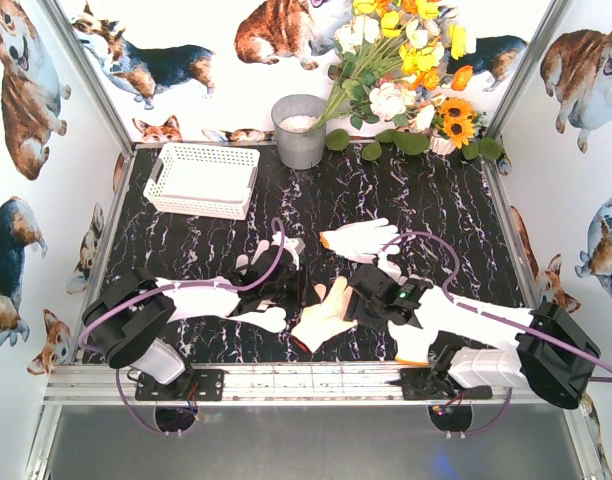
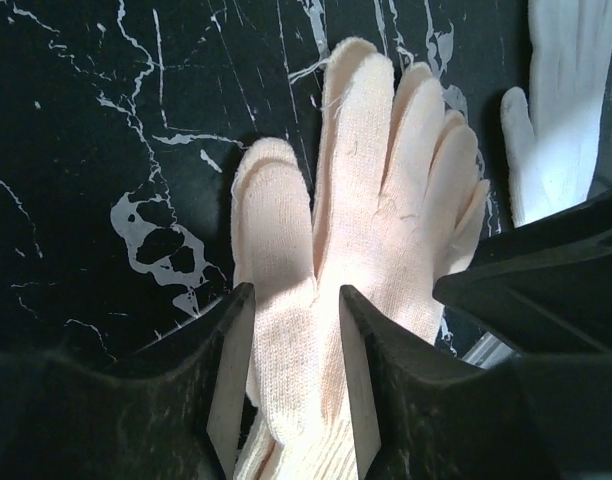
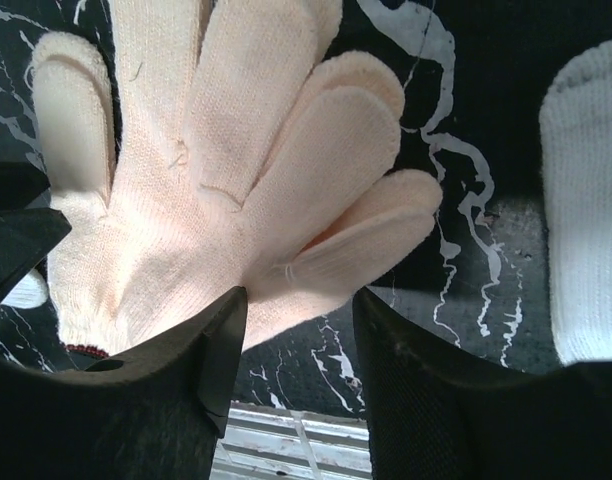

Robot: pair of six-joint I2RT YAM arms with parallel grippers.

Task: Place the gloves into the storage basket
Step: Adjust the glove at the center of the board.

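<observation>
gloves [image 2: 356,230]: matt knit cloth | table [image 1: 436,200]: glossy black marble-look | storage basket [image 1: 198,205]: white plastic | bucket [image 1: 299,140]: dull grey metal

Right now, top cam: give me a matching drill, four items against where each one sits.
Items:
1. storage basket
2. grey bucket
3. flowers
4. cream glove

Places, seen from the top camera:
A. back right
B. near edge, centre
C. back left
D. back centre

Pairs: 1-C, 2-D, 3-A, 4-B
</observation>
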